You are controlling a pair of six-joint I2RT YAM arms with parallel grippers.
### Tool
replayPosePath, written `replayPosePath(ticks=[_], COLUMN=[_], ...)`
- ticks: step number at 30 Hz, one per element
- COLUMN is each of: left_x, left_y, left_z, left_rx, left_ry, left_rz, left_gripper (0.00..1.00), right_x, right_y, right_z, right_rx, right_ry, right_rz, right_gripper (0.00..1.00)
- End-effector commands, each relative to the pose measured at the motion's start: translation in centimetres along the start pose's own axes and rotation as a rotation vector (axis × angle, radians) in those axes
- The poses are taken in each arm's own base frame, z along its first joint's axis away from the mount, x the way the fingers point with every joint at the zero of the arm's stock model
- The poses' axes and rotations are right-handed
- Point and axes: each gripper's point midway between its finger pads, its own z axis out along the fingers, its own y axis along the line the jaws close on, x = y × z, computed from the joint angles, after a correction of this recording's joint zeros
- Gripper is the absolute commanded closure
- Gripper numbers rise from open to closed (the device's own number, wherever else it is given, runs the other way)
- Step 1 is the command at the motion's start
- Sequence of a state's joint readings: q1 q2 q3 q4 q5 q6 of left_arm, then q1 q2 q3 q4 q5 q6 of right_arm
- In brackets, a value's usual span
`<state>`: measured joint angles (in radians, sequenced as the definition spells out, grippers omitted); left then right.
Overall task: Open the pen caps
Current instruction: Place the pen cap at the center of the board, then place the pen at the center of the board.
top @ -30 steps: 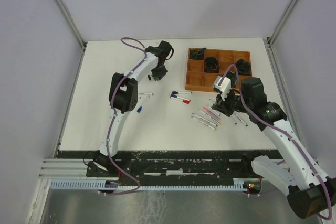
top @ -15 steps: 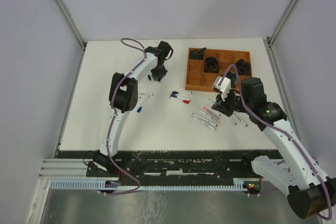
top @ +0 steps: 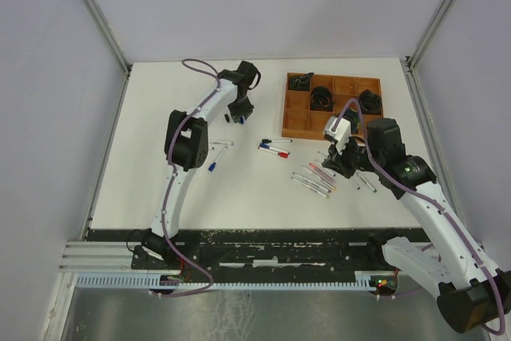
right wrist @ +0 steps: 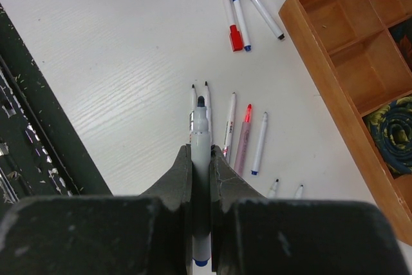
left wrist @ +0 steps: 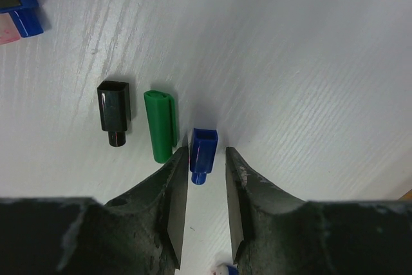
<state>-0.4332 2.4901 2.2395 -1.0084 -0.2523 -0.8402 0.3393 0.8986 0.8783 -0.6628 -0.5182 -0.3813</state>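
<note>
My right gripper (right wrist: 201,152) clamps a slim white-grey pen (right wrist: 200,127) mid-barrel; I judge it light, stiff, slick; my left gripper (left wrist: 206,154), narrowly parted, straddles a stubby blue plastic cap (left wrist: 204,143).

I see a brown wooden tray (top: 297,128) with square compartments on the far right part of the white table (top: 152,117). Three of its compartments hold dark rolled things (top: 321,97); what they are I cannot tell. One roll (right wrist: 391,138) shows a blue and yellow pattern. A black strip (top: 263,239) runs along the near table edge.
</note>
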Motion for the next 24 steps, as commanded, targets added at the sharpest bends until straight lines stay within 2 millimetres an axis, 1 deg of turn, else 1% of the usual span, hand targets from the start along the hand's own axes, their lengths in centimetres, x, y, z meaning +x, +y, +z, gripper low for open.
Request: replayPosePath(ticks=[1, 4, 5, 6, 7, 9, 11, 14, 15, 16, 17, 18, 20, 21, 24], left_x=[-3.6, -5.1, -5.4, -6.1, -6.5, -6.7, -6.6, -5.2, -5.0, -4.1, -3.2, -1.4, -0.2, 0.2, 1.1], left_y=[-2.4, -3.0, -3.2, -3.3, -3.4, -3.1, -2.2, -0.8, -0.8, -0.5, 0.0, 1.2, 2.6, 3.7, 6.6], left_z=[-5.1, -8.5, -9.3, -11.5, -13.1, -15.5, -17.9, -20.6, -21.9, -22.7, -23.3, -22.6, -24.1, -25.7, -26.8], left_rx=[0.135, 0.196, 0.212, 0.247, 0.274, 0.308, 0.330, 0.383, 0.435, 0.475, 0.513, 0.535, 0.625, 0.671, 0.711], left_ry=[-0.089, -0.132, -0.141, -0.164, -0.179, -0.194, -0.215, -0.274, -0.326, -0.358, -0.391, -0.406, -0.499, -0.562, -0.706], left_rz=[-0.038, -0.037, -0.034, -0.040, -0.038, -0.025, -0.003, 0.087, 0.118, 0.161, 0.206, 0.268, 0.295, 0.299, 0.283], left_gripper=[0.62, 0.60, 0.59, 0.59, 0.59, 0.59, 0.59, 0.59, 0.59, 0.59, 0.58, 0.57, 0.50, 0.45, 0.36], right_x=[-1.1, -1.0, -1.0, -0.9, -0.7, -0.5, 0.0, 1.2, 1.7, 2.4, 3.2, 4.1, 5.9, 7.0, 9.8], right_y=[0.0, -0.1, -0.2, -0.3, -0.6, -1.2, -2.0, -3.7, -4.5, -5.3, -6.1, -6.9, -8.4, -9.1, -10.8], right_z=[-0.2, -0.2, -0.2, -0.2, -0.2, -0.1, -0.1, -0.1, -0.2, -0.2, -0.3, -0.3, -0.6, -0.6, -1.4], right_rx=[-0.002, 0.005, 0.007, 0.014, 0.026, 0.053, 0.088, 0.155, 0.182, 0.212, 0.236, 0.258, 0.299, 0.310, 0.346], right_ry=[-0.031, -0.027, -0.024, -0.021, -0.012, 0.003, 0.032, 0.099, 0.127, 0.158, 0.192, 0.230, 0.305, 0.349, 0.457], right_rz=[-0.024, -0.026, -0.026, -0.028, -0.030, -0.033, -0.036, -0.033, -0.029, -0.020, -0.008, 0.003, 0.032, 0.049, 0.077], right_gripper=[0.98, 0.98, 0.98, 0.98, 0.98, 0.98, 0.98, 0.98, 0.98, 0.98, 0.98, 0.98, 0.99, 0.98, 0.97])
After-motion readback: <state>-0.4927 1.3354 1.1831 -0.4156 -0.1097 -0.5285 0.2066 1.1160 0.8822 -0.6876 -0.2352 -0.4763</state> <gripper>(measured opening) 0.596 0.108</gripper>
